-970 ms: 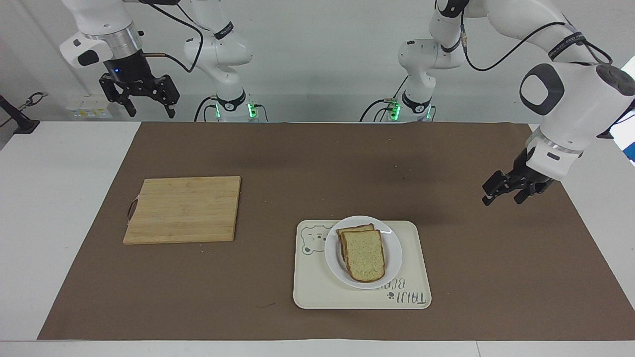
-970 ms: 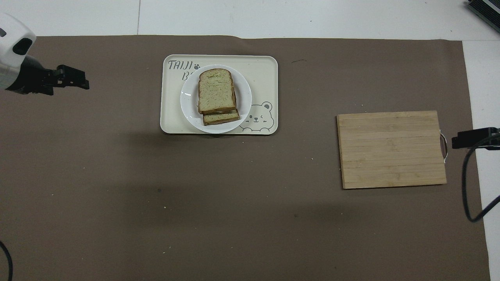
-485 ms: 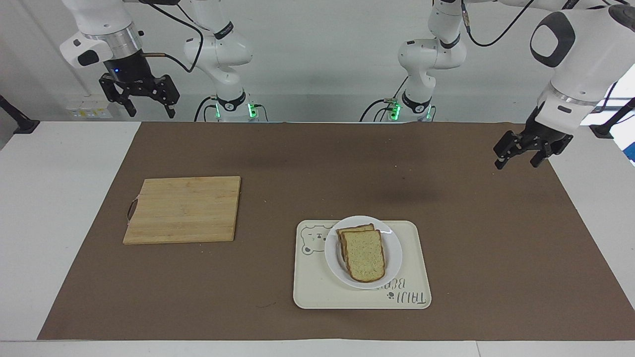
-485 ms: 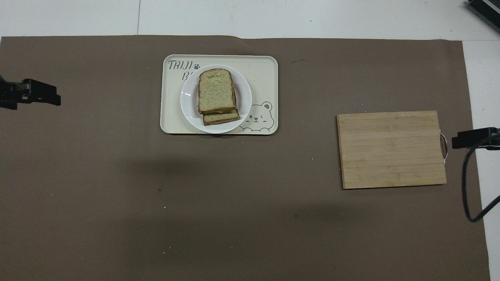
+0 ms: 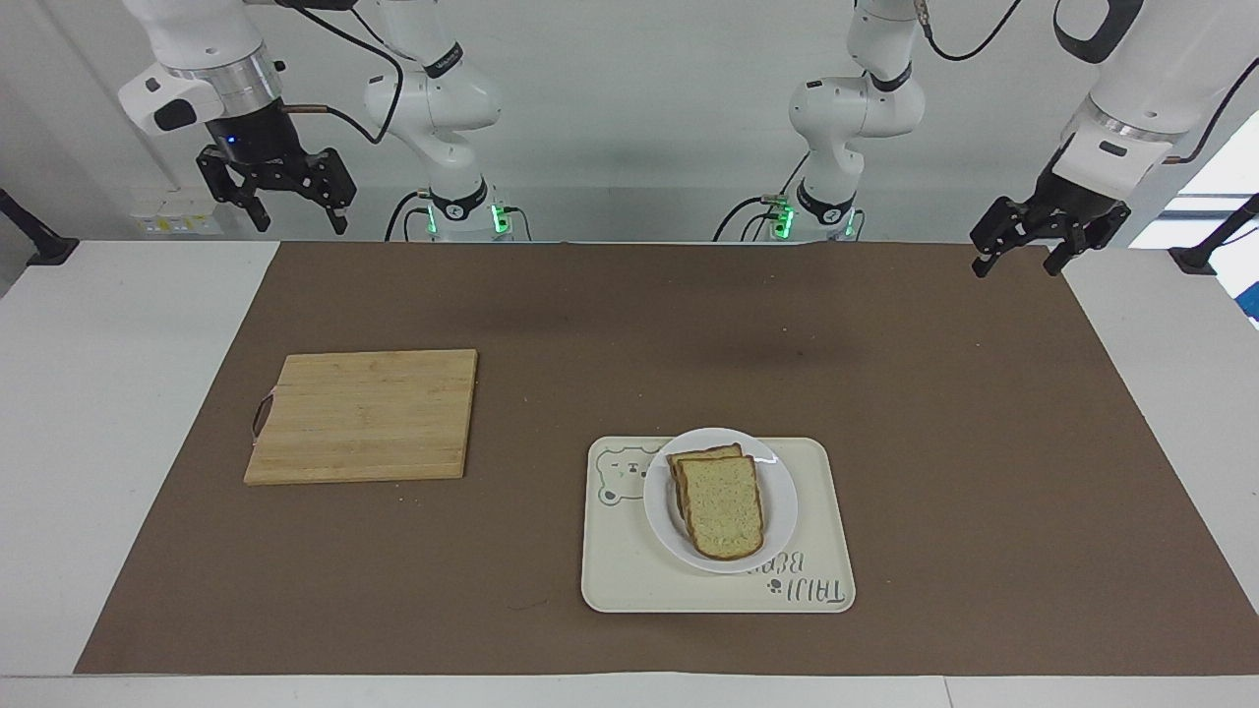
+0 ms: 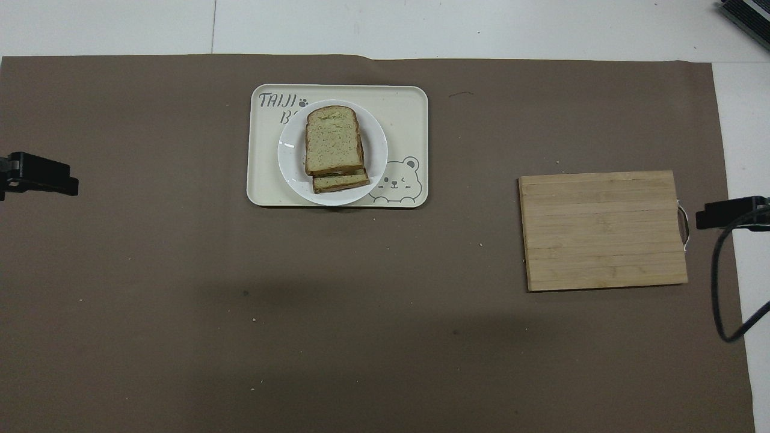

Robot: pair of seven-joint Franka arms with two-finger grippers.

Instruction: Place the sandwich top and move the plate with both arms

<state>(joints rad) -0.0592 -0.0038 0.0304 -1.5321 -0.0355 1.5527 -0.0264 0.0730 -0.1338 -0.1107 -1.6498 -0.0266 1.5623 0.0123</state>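
Observation:
The sandwich top (image 5: pixel 724 504) (image 6: pixel 333 140), a tan slice with a brown crust, lies on another slice on the round white plate (image 5: pixel 776 486) (image 6: pixel 292 163). That plate rests on the cream bear tray (image 5: pixel 620 570) (image 6: pixel 409 120). My left gripper (image 5: pixel 1018 249) (image 6: pixel 42 174) hangs open and empty high over the mat's corner at the left arm's end. My right gripper (image 5: pixel 291 205) (image 6: pixel 728 212) hangs open and empty, raised above the table edge at the right arm's end, where that arm waits.
A bamboo cutting board (image 5: pixel 364 416) (image 6: pixel 603 230) with a small side handle lies toward the right arm's end. A brown mat (image 5: pixel 629 324) covers most of the white table. A black cable (image 6: pixel 722 288) loops beside the board.
My left arm has risen and drawn back from over the mat toward its base, gripper still open. The right arm, plate and bread have not moved.

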